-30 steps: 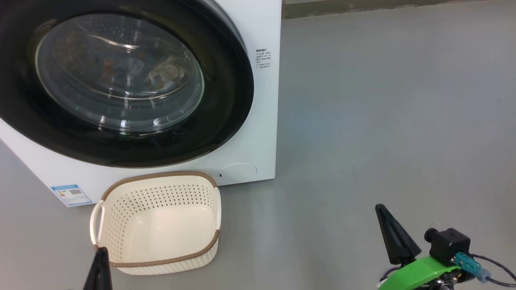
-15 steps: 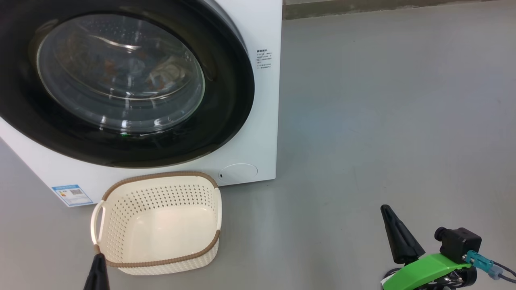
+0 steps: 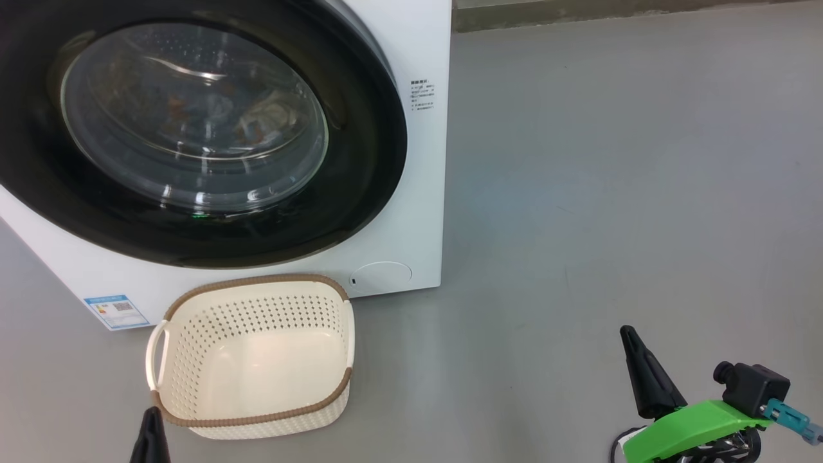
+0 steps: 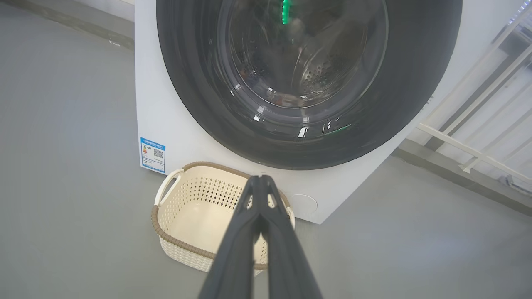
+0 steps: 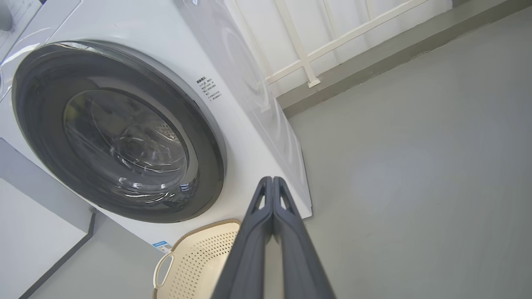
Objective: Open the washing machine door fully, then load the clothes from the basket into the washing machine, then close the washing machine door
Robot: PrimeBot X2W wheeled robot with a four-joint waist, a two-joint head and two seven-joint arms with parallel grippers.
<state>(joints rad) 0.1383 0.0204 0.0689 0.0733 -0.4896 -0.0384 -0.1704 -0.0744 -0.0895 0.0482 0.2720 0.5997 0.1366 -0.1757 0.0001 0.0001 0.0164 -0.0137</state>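
Note:
The washing machine [image 3: 411, 193] fills the upper left of the head view. Its door [image 3: 360, 161], black-rimmed with a glass bowl, lies shut against the front. Behind the glass, the clothes [image 3: 257, 119] rest in the drum, cream and blue with orange-brown patches. The cream basket [image 3: 257, 357] stands on the floor in front of the machine with nothing in it. My left gripper [image 3: 152, 411] is shut at the bottom left, just before the basket's near rim. My right gripper [image 3: 627, 331] is shut at the lower right, over bare floor. Both pairs of fingers are pressed together in the wrist views [image 4: 259, 178] [image 5: 272, 179].
Grey floor [image 3: 611, 161] spreads to the right of the machine. A wall base [image 3: 578, 9] runs along the top edge. White railing [image 5: 307, 54] stands behind the machine's right side. A blue label [image 3: 116, 310] and a round service flap [image 3: 382, 274] mark the machine's lower front.
My left gripper has sunk slightly toward the bottom of the head view, the right one only drifting right. The door, clothes and basket stay put.

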